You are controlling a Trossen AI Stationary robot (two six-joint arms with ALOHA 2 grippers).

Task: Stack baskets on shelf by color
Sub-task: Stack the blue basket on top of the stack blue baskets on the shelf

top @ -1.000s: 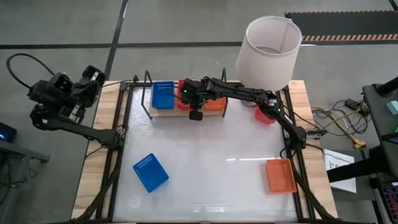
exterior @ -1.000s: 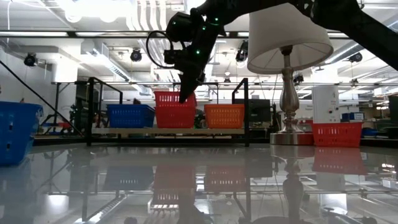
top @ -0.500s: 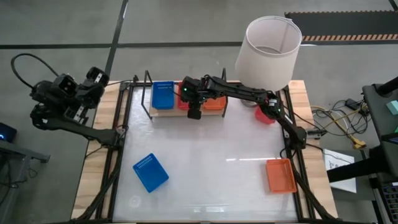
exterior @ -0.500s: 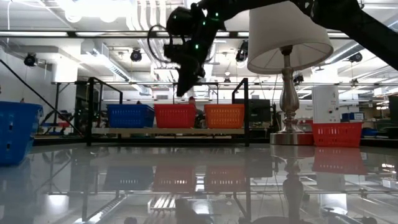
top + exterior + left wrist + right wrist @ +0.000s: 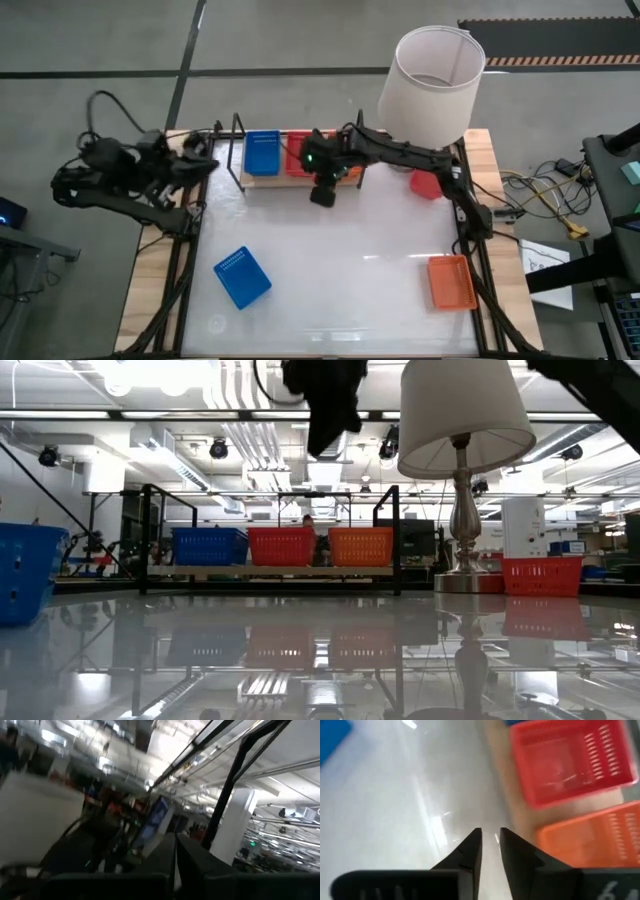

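The shelf [image 5: 255,178] stands at the far edge and carries a blue basket [image 5: 262,152], a red basket [image 5: 296,153] and an orange basket [image 5: 348,170] side by side; they show likewise in the low view, blue [image 5: 210,546], red [image 5: 282,546], orange [image 5: 361,546]. Loose baskets rest flat on the table: blue [image 5: 242,276], orange [image 5: 451,281], red [image 5: 425,184]. My right gripper [image 5: 322,190] hovers just in front of the shelf, high above the table [image 5: 335,410], its fingers [image 5: 470,847] narrowly open and holding nothing. My left gripper [image 5: 200,165] is shut beside the shelf's left end.
A table lamp with a white shade [image 5: 432,70] stands at the far right corner, close over the right arm; its base [image 5: 463,578] sits beside the loose red basket. Black frame rails run along the table's left [image 5: 190,250] and right [image 5: 475,250] edges.
My right gripper has let go of the red basket, which went down to sit level with the others on the shelf. The gripper then rose and drew back toward the near edge. My left arm swung from outside the table toward the shelf's left end.
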